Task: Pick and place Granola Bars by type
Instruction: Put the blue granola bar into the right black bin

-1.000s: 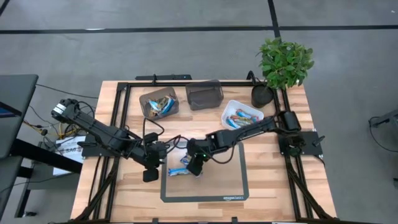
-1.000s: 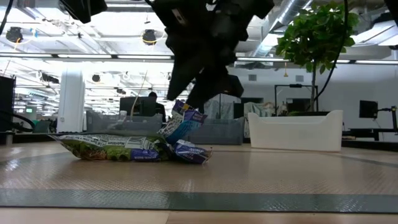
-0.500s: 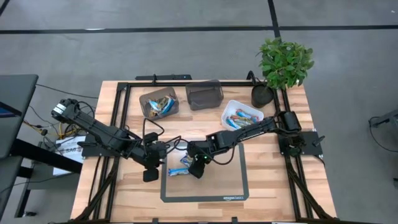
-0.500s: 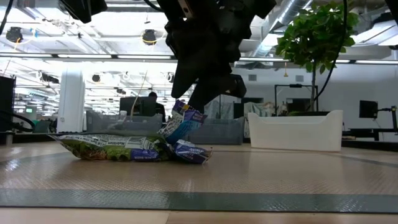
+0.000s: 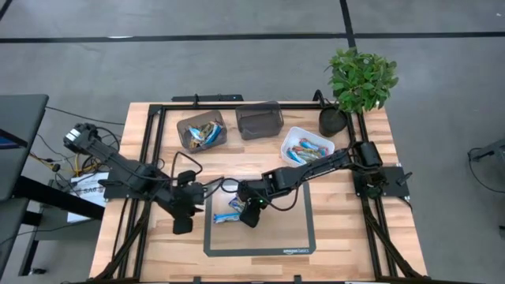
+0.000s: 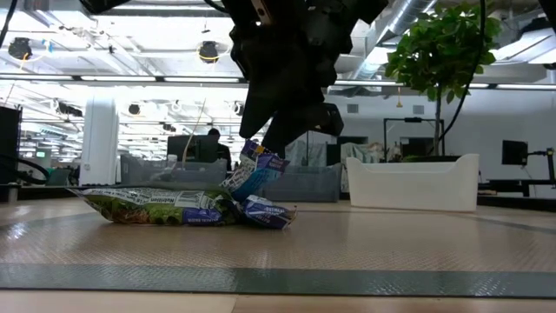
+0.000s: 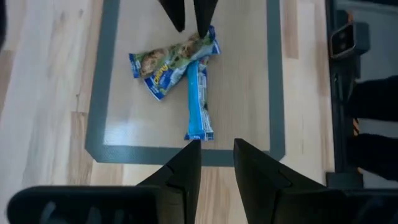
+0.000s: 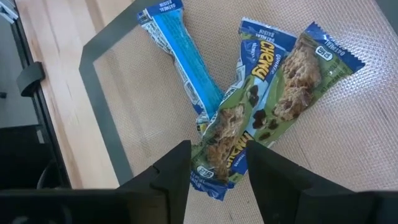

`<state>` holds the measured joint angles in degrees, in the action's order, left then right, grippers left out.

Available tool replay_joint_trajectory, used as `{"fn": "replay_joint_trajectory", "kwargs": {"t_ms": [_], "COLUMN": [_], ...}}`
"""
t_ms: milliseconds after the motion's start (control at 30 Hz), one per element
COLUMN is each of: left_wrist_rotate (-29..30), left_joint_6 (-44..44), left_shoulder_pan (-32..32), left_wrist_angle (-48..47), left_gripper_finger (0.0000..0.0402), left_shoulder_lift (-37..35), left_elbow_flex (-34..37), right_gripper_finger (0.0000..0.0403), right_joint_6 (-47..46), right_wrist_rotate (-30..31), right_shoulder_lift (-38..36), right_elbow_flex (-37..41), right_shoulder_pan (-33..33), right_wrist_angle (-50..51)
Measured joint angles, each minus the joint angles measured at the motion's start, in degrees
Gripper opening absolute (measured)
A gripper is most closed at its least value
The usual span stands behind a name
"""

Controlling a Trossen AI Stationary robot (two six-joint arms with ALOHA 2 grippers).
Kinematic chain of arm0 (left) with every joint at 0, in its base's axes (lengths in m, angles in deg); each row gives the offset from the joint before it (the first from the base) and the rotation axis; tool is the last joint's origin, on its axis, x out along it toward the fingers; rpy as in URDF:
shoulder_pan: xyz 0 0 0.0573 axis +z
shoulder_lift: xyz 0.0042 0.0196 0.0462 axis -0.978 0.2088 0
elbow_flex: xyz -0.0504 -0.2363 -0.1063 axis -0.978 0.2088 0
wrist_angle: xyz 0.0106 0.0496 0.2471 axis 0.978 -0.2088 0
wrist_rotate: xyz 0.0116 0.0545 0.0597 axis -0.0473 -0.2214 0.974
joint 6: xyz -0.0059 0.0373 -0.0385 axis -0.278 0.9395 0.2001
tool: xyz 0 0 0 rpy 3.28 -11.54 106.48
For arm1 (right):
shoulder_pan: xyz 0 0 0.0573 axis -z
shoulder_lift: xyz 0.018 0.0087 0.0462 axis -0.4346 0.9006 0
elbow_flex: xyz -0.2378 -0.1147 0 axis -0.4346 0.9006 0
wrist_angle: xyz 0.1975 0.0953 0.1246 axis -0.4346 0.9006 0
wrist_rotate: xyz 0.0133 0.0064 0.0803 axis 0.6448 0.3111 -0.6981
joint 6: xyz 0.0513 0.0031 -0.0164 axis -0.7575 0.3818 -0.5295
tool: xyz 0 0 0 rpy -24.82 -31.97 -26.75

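The right hand (image 5: 248,213) is poised directly over a small cluster of 3 Granola Bars (image 5: 231,211) lying on the grey-bordered mat (image 5: 308,237) at the middle of the desk (image 5: 347,244). In the right wrist view its fingers (image 8: 171,171) are seen spread apart, straddling the near end of a green-and-blue chewy bar (image 8: 239,140). That bar's long axis runs straight ahead out of the gap between the fingers, so a short descent along the line of the fingers is judged enough to take it — the fingers would close across its narrow width.

A second chewy bar (image 8: 305,78) fans off beside the first, touching it, and a plain blue bar (image 8: 180,59) crosses beneath toward the mat's edge; in the low view one bar (image 6: 256,169) is propped up on the others.

On the high view's clock face, the left hand (image 5: 182,226) sits at about 9 o'clock from the cluster, just off the mat, fingers (image 7: 186,168) parted and empty — it is the farther of the 2. The bins (image 5: 201,130) and the white tray (image 5: 293,134) lie toward 12 o'clock.
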<state>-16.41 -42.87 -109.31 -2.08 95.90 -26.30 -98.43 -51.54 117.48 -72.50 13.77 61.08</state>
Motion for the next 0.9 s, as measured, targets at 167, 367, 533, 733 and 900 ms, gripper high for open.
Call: {"fn": "replay_joint_trajectory", "kwargs": {"t_ms": [167,367,533,733,900], "left_wrist_rotate": [2.79,3.87,5.39,5.6,5.48], "left_joint_6": [-2.41,-3.08,-3.09,-3.02,-3.02], "left_shoulder_pan": [-0.69,-0.69,-0.71,-0.71,-0.69], "left_wrist_angle": [-0.9,-1.49,-1.13,-0.86,-0.73], "left_gripper_finger": [0.0086,0.0086,0.0086,0.0086,0.0086], "left_shoulder_lift": [-2.35,-3.25,-3.24,-3.17,-3.17], "left_elbow_flex": [0.0,0.0,0.0,0.0,0.0], "right_gripper_finger": [0.0138,0.0138,0.0137,0.013,0.0127], "right_joint_6": [0.01,0.05,0.71,6.68,12.83], "right_wrist_rotate": [0.22,0.2,0.27,3.5,8.05], "right_shoulder_lift": [0.0,0.0,-0.2,-6.9,-13.78], "right_elbow_flex": [0.0,0.02,0.07,0.03,1.24], "right_shoulder_pan": [0.02,0.11,0.13,-0.7,-3.11], "right_wrist_angle": [-0.11,-0.2,-3.04,-6.43,-5.39]}}
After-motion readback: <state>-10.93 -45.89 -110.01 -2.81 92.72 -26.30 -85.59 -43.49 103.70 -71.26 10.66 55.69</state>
